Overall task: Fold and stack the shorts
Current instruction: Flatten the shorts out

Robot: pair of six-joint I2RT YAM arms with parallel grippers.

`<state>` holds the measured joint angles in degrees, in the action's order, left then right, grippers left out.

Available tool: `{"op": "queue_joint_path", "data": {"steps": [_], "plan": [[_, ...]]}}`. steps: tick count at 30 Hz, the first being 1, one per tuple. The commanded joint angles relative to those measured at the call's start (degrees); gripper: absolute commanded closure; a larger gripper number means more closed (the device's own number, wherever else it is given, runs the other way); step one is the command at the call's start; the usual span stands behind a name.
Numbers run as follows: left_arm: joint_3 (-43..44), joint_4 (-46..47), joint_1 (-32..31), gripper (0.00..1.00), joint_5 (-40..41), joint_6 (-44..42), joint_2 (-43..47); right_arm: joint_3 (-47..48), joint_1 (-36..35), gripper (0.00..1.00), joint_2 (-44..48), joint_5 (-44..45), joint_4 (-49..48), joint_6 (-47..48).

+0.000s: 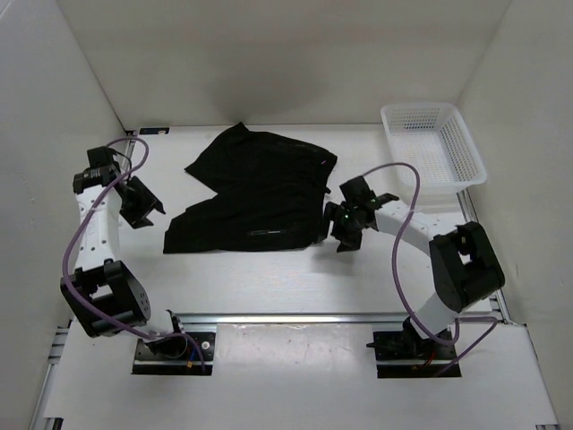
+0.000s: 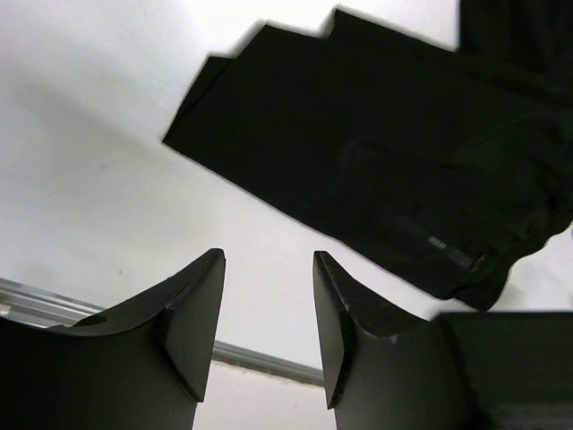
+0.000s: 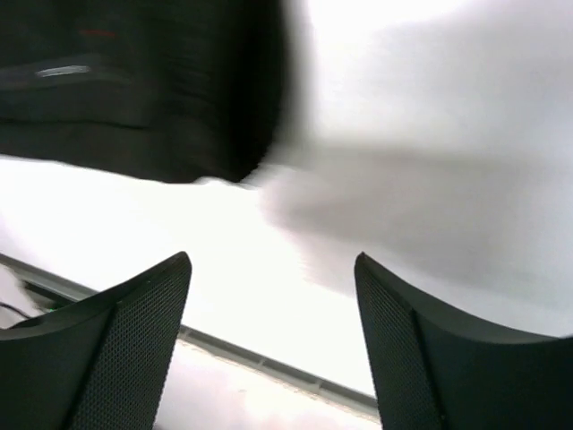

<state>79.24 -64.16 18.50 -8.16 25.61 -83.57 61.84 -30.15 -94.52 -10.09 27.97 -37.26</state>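
On the tabletop [image 1: 269,279] centre, shorts [image 1: 255,193] lie roughly spread out, far edge bunched. Left end effector [image 1: 141,204] and right end effector [image 1: 345,222] are both spread and empty, flanking the cloth. Probably no fold done yet; folding and stacking left.

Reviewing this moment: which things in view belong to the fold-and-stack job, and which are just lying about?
Part of the job:
- the shorts, lying rumpled at the middle of the table
- left gripper and right gripper, both open, holding nothing, either side of the shorts

Just lying about:
- white mesh basket, far right corner, apart from the shorts
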Motion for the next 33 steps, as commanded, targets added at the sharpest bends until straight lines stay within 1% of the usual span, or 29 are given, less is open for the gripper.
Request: {"op": "queue_joint_path", "data": {"steps": [1, 3, 4, 6, 8, 11, 14, 15, 16, 17, 18, 19, 23, 24, 25, 26, 27, 28, 29, 31, 33], "plan": [[-6.52, 3.25, -1.09, 0.45, -2.30, 1.10, 5.69, -8.13, 2.38, 0.23, 3.47, -4.84, -12.56, -12.74], [-9.97, 5.35, -1.10, 0.45, -3.61, 1.90, 6.31, -10.68, 2.38, 0.23, 4.08, -5.38, -15.38, -17.12], [-12.51, 5.88, -1.10, 0.41, -3.61, 2.51, 6.31, -10.69, 2.38, 0.23, 4.08, -5.38, -18.09, -18.19], [-13.93, 6.50, -1.10, 0.38, -4.23, 2.52, 6.31, -10.00, 1.77, 0.23, 1.72, -5.38, -19.61, -19.34], [-14.55, 6.50, -1.10, 0.38, -4.76, 2.52, 6.31, -8.50, 1.76, 0.23, -1.36, -5.38, -20.93, -19.35], [-14.55, 6.50, -1.10, 0.37, -4.76, 2.52, 6.31, -6.30, 1.24, 0.28, -4.09, -3.10, -22.43, -20.49], [-14.55, 6.50, -1.10, 0.37, -4.76, 2.52, 7.02, -3.23, 1.24, 0.38, -7.42, -2.57, -21.12, -20.49], [-14.55, 6.50, -1.10, 0.37, -4.76, 2.52, 7.02, -2.53, 1.24, 0.61, -8.13, -1.09, -20.24, -19.97], [-14.55, 6.50, -1.10, 0.37, -4.76, 2.52, 7.02, -1.82, 1.24, 0.79, -8.74, -1.08, -19.71, -19.96], [-15.08, 6.50, -1.10, 0.37, -4.23, 2.52, 7.02, -1.81, 1.24, 0.95, -8.75, -0.38, -17.88, -19.44], [-15.69, 6.50, -1.10, 0.37, -4.23, 2.52, 7.02, -2.42, 1.24, 1.00, -7.79, 0.15, -17.34, -19.43], [-15.70, 6.50, -1.10, 0.37, -4.23, 2.00, 7.63, -4.87, 1.76, 1.00, -5.09, 1.29, -17.33, -18.65], [-20.51, 7.03, -2.41, 0.37, -5.72, 1.99, 8.34, -11.99, 3.08, 1.00, 4.41, 4.54, -12.43, -15.23], [-21.58, 7.03, -2.42, 0.37, -5.72, 1.99, 8.94, -13.66, 3.08, 1.00, 8.26, 5.33, -11.71, -14.61], [-22.80, 7.64, -3.29, 0.37, -7.90, 2.51, 8.95, -16.81, 4.47, 1.00, 10.13, 5.34, -10.92, -14.60], [-23.95, 8.34, -4.78, 0.34, -8.62, 2.52, 8.95, -18.32, 4.49, 1.00, 11.97, 5.34, -9.52, -13.90], [-25.61, 8.35, -5.83, 0.33, -9.32, 3.13, 8.95, -19.73, 5.36, 1.00, 15.21, 5.34, -9.51, -13.90], [-25.63, 8.35, -7.24, 0.31, -10.11, 4.00, 8.95, -22.09, 6.06, 1.00, 16.55, 5.34, -8.73, -13.90], [-26.41, 8.35, -9.86, 0.31, -10.12, 5.06, 8.95, -22.99, 6.07, 1.00, 18.82, 5.34, -7.85, -13.90], [-28.43, 8.35, -12.42, 0.30, -10.73, 8.75, 8.95, -24.40, 7.29, 1.00, 20.51, 5.34, -7.14, -13.90], [-30.97, 8.35, -15.85, 0.30, -9.51, 12.43, 8.95, -25.11, 7.91, 1.00, 22.36, 5.34, -6.08, -13.90]]}}
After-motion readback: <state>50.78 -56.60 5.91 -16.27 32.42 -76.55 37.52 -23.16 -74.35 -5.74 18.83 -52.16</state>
